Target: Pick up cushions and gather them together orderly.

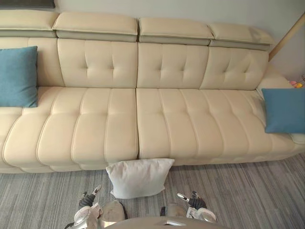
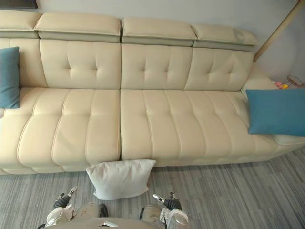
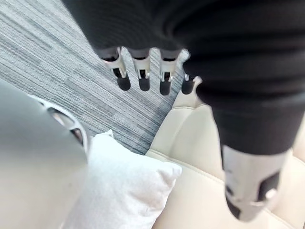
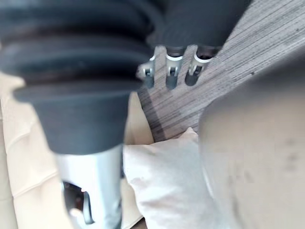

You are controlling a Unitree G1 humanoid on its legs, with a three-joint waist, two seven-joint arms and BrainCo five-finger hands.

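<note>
Against the front edge of the sofa (image 1: pixel 119 124), the white cushion (image 1: pixel 139 177) sits between left hand (image 1: pixel 88 204) and right hand (image 1: pixel 194 202), fingers open.

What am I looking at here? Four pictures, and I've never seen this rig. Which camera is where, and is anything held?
A two-legged humanoid robot faces a cream sofa. The two wide pictures come from a stereo camera on its head, looking down. The two close ones come from cameras on its wrists, each looking along its own hand. The left blue cushion and the right blue cushion sit at the sofa's two ends. A white cushion stands on the grey carpet, leaning against the sofa front. The left hand and right hand hang low with straight fingers, holding nothing.
</note>
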